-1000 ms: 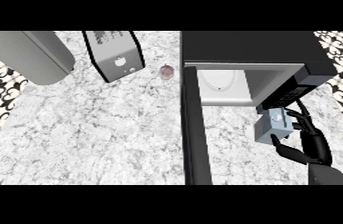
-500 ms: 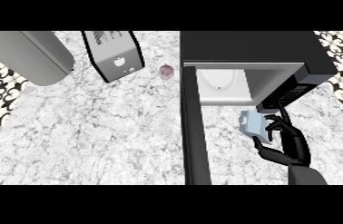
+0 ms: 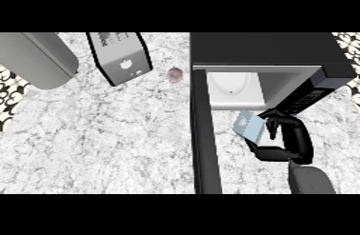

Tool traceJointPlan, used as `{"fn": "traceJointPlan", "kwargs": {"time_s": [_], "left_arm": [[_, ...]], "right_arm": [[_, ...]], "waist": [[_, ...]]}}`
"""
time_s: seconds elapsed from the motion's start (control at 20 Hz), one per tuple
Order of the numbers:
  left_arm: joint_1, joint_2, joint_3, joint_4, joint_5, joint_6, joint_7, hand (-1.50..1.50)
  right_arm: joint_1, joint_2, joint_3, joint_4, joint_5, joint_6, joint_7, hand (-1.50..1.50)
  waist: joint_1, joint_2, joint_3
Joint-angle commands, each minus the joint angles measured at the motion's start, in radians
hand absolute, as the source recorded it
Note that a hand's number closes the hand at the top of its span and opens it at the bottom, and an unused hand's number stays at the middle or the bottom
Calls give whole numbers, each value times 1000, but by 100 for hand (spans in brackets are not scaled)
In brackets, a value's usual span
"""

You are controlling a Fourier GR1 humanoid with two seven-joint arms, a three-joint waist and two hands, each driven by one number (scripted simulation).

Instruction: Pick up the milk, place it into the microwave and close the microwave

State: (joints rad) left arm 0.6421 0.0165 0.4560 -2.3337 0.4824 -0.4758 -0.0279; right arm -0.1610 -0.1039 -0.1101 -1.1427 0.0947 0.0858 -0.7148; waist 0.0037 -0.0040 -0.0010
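Observation:
The milk (image 3: 248, 125) is a pale blue carton, tilted, held just in front of the microwave's opening. My right hand (image 3: 285, 141) is shut on it, fingers curled round its right side. The black microwave (image 3: 267, 51) stands at the right; its white inside (image 3: 235, 89) shows, with a round white plate in it. Its door (image 3: 204, 134) is swung open and juts toward me as a long dark bar left of the carton. My left hand does not show.
A silver toaster (image 3: 119, 58) stands at the back, left of the microwave. A large grey rounded object (image 3: 35, 58) lies at the far left. A small pinkish item (image 3: 174, 74) sits between toaster and microwave. Marble counter (image 3: 105, 143) spreads left of the door.
My right hand has carried the milk leftward, from beside the control panel toward the microwave's opening. The carton now sits nearer the open door.

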Motion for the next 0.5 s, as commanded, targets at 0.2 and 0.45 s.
{"fn": "traceJointPlan", "kwargs": {"time_s": [0.2, 0.45], "left_arm": [[23, 14, 76, -32, 126, -55, 15, -150], [-3, -15, 32, -22, 50, -32, 12, -150]], "right_arm": [[-167, 61, 33, 7, 89, -165, 141, 150], [-343, 21, 40, 169, 214, -269, 217, 150]], "waist": [[12, 3, 1], [22, 6, 1]]}}
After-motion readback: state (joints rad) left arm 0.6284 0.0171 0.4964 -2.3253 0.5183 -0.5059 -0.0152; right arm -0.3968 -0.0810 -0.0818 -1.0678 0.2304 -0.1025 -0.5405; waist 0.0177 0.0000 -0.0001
